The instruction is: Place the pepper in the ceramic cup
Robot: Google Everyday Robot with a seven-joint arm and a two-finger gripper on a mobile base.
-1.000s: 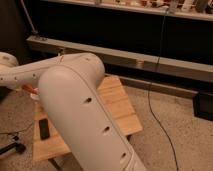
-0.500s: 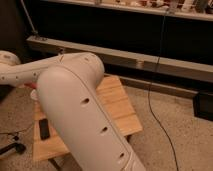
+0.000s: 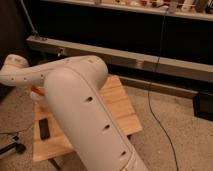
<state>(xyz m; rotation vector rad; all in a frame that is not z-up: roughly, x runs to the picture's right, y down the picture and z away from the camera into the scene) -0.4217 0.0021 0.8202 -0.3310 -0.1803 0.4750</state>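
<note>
A: Logging the gripper first. Hiding somewhere under the bent arm, over the left part of the table. Not showing at all, but presumably clamping and carrying the pepper.

B: Locating the pepper?

A: Peeking out as a red-orange sliver just below the arm's forearm, probably held in the hidden gripper. Cup showing in part, its white rim just below the pepper.

B: Judging the step, then?

A: Guessing at bringing the already gripped pepper to the cup. Advising: closing across the thick middle instead of the tapered tip, since slipping out of a narrow end seems likely. Lifting straight up before swinging toward the cup, and lowering the pepper tip-first inside the rim before letting go.

B: Watching for anything else?

A: Keeping clear of the black device, lying nearer the camera than the gripper's likely spot. Also noting a cable trailing on the floor, well away on the far side of the arm.
</note>
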